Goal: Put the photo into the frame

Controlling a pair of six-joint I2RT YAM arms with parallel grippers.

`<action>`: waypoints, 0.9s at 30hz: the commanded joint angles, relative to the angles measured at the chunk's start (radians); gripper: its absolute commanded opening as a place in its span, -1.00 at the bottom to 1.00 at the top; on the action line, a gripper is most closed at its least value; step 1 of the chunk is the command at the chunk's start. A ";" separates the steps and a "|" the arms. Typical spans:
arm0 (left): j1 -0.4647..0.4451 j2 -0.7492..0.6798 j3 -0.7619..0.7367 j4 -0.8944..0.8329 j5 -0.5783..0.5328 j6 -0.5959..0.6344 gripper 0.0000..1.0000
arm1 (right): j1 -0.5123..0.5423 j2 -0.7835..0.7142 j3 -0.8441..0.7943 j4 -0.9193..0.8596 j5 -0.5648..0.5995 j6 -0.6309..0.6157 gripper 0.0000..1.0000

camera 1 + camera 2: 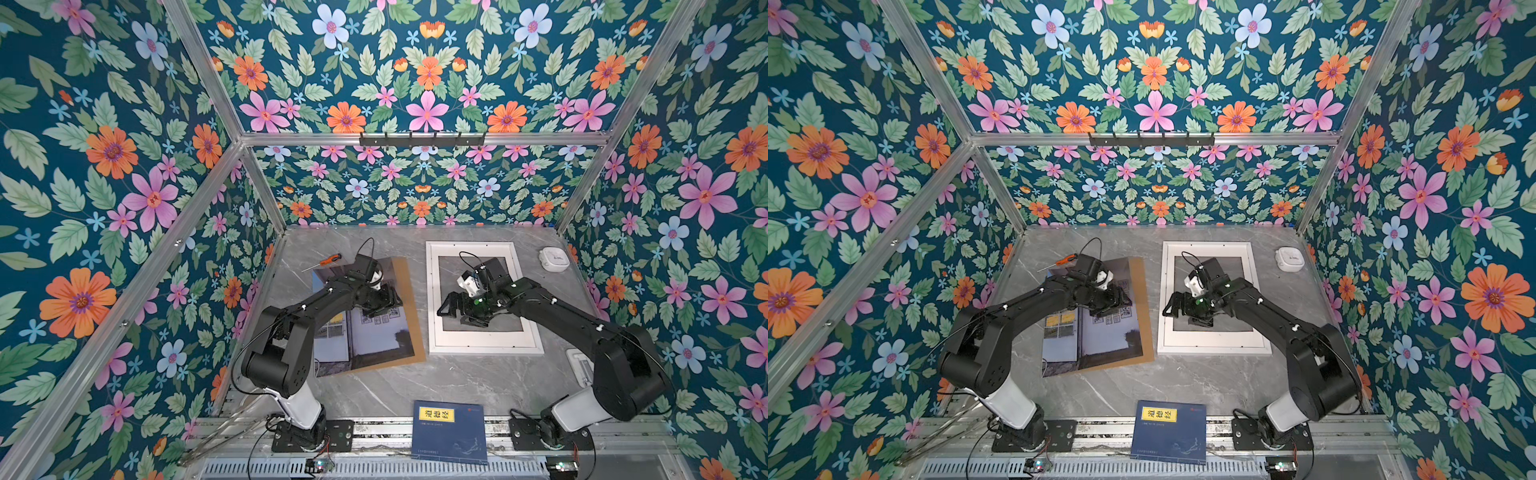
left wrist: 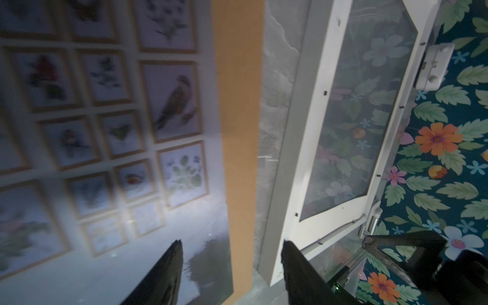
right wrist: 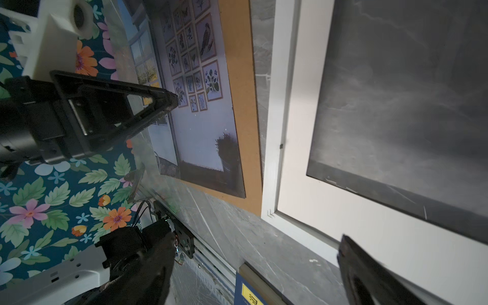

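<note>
We see the photo (image 1: 374,336) lying on a brown backing board (image 1: 405,286) just beside the white frame (image 1: 486,348), not yet inside it, with the left gripper (image 2: 232,243) above its frame-side edge and the right gripper (image 3: 256,240) over the frame, both spread apart and empty, so the whole transfer remains.

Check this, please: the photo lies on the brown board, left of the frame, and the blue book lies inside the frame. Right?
No. The book lies at the table's near edge, outside the frame, as both top views show. The rest is right.
</note>
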 commanded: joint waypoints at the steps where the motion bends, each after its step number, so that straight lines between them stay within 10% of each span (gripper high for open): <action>1: 0.066 -0.046 -0.027 -0.078 -0.044 0.071 0.33 | 0.043 0.059 0.047 0.050 -0.013 0.011 0.90; 27: 0.522 -0.245 -0.282 -0.154 -0.368 0.161 0.40 | 0.231 0.537 0.411 0.192 -0.172 0.039 0.85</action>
